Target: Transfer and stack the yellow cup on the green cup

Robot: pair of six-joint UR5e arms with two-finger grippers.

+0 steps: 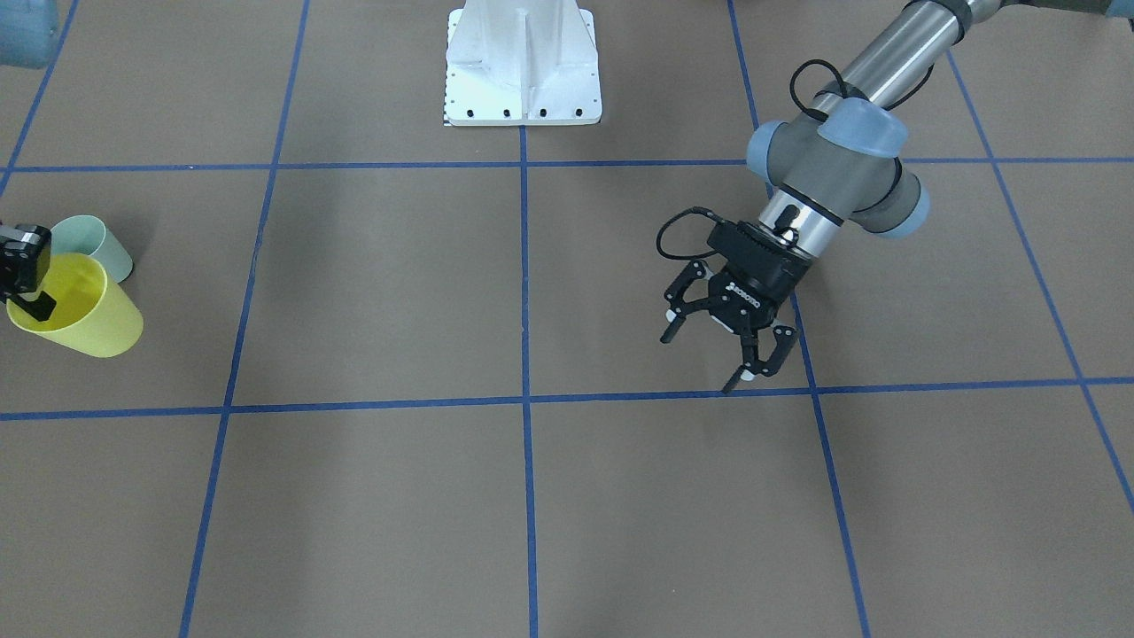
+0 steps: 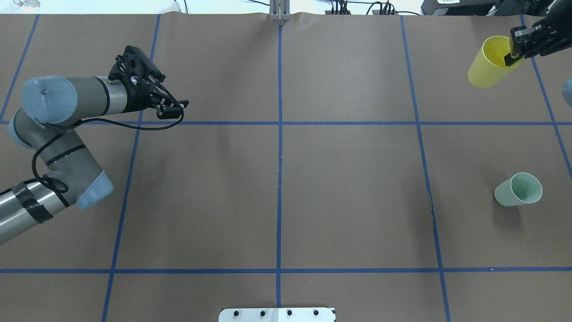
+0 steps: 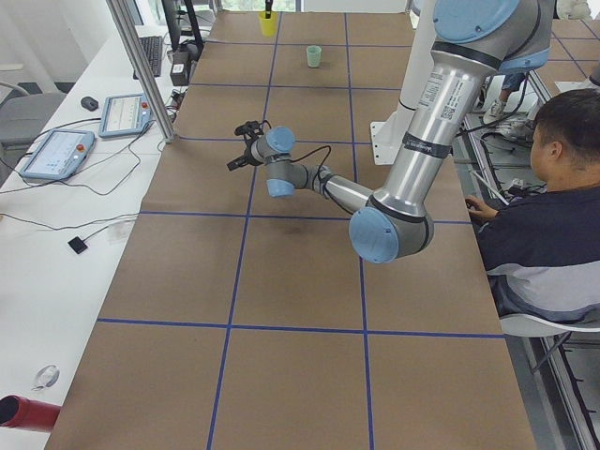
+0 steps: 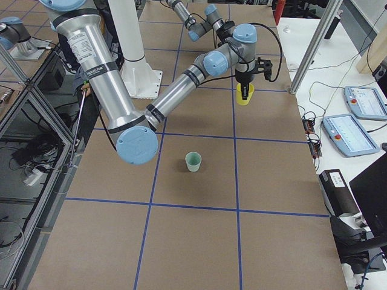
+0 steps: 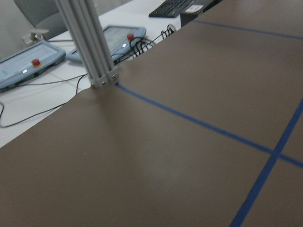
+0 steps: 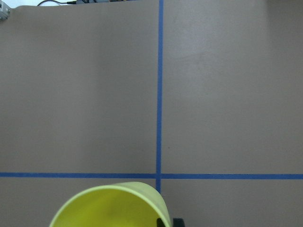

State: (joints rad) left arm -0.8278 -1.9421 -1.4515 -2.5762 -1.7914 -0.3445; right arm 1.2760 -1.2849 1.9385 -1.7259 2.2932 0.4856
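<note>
Tabletop (image 2: 348,201) in brown, blue tape grid (image 2: 279,179).

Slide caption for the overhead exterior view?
Right gripper holds the yellow cup by its rim, away from the green cup; left gripper open, empty.

Overhead looks forward-down from above the base (image 2: 277,315); front-facing looks back at it across the table (image 2: 348,201) — both share the yellow cup (image 2: 485,69) at the right gripper (image 2: 514,57). Side views look along from either end, far off. Right wrist: close, just above the cup's rim. Left wrist: low, looking ahead of the left gripper (image 1: 700,363).
</note>
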